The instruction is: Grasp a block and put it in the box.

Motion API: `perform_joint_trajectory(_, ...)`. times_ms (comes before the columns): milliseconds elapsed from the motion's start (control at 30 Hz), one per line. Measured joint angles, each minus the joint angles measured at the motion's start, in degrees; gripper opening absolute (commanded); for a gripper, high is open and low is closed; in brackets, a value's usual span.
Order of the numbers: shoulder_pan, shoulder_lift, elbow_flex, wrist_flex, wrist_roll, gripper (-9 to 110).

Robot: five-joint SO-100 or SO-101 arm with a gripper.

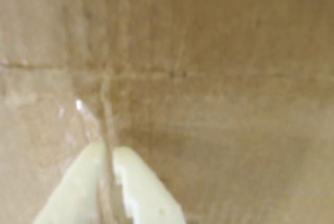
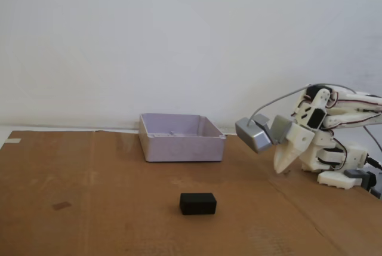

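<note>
In the wrist view, nearest to you, two pale yellowish-white fingers (image 1: 83, 192) rise from the bottom edge, their tips almost touching with only a thin slit between them, so the gripper (image 1: 110, 153) is closed and holds nothing. Beyond them this view shows only blurred brown cardboard (image 1: 219, 130) with a faint horizontal crease; neither the block nor the box appears here. The fixed view gives you what the wrist camera misses. Closest to that camera, the small black block (image 2: 198, 203) lies flat on the cardboard sheet (image 2: 89, 208), just below centre, with bare cardboard on every side of it. To its right and further back, the white arm (image 2: 334, 142) folds low near the right edge, its gripper (image 2: 282, 167) pointing down at the cardboard, well apart from the block, with a grey camera housing (image 2: 255, 133) on its left side. Further back still, the pale lilac-grey box (image 2: 182, 147) sits open-topped near the cardboard's rear edge, behind the block and slightly left, apart from it. A white wall (image 2: 179, 41) closes the scene behind.
</note>
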Motion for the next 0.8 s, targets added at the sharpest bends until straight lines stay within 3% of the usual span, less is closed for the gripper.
perform_joint_trajectory(167, -0.1, -4.0, -3.3, -1.1, 0.4, 0)
perform_joint_trajectory(800, -4.9, -11.5, -4.6, -24.3, 0.5, 0)
